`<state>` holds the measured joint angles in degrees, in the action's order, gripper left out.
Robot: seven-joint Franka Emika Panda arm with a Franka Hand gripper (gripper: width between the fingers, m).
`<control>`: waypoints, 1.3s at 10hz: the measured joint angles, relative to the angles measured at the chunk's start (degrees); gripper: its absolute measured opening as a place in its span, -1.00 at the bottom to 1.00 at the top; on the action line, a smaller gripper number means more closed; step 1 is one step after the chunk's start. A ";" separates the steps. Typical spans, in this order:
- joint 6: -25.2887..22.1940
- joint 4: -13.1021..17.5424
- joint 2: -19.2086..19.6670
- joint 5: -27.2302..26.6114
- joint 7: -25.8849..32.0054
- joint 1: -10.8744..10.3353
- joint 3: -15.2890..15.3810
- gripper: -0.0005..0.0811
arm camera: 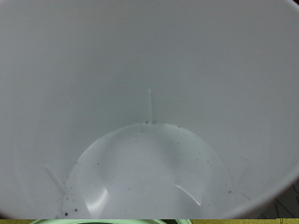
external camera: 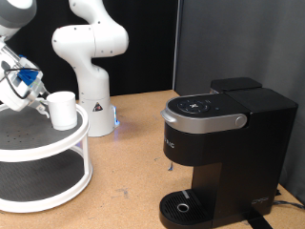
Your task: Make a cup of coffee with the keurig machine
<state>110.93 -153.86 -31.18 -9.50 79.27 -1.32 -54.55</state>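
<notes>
The white cup (external camera: 63, 110) stands upright on the top tier of a round white two-tier stand (external camera: 38, 143) at the exterior view's left. My gripper (external camera: 38, 100) is right against the cup's left side near its rim. The wrist view is filled by the cup's pale inside (arm camera: 149, 112), with its speckled bottom showing; no fingers show there. The black keurig machine (external camera: 224, 143) stands at the exterior view's right with its silver-grey lid handle (external camera: 205, 120) down. Nothing stands on its round drip tray (external camera: 181, 205).
The white arm base (external camera: 92, 95) stands behind the stand, with a blue light low on it. The brown tabletop (external camera: 129, 162) lies between stand and machine. A dark panel stands behind the machine.
</notes>
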 joint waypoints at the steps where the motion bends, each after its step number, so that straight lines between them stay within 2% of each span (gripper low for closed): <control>1: 0.00 0.00 0.00 -0.05 0.00 -0.18 -0.30 0.39; 2: 0.00 0.00 0.00 -0.15 0.00 -0.29 -0.47 -0.06; 3: 0.02 0.00 0.00 -0.31 0.00 -0.38 -0.52 -0.06; 4: 0.16 0.00 0.00 -0.68 0.00 -0.40 -0.52 -0.39; 5: 0.70 0.00 -0.01 -1.23 0.00 -0.40 -0.52 -0.39; 6: 1.42 0.00 -0.06 -1.92 0.09 -0.40 -0.52 -0.82; 9: 1.52 0.32 -1.25 -3.83 0.49 -0.40 -0.52 -0.81; 13: -3.44 2.55 -3.28 -5.03 -0.62 -0.28 0.16 -0.81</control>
<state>107.49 -151.31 -34.46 -14.53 78.65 -1.60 -54.40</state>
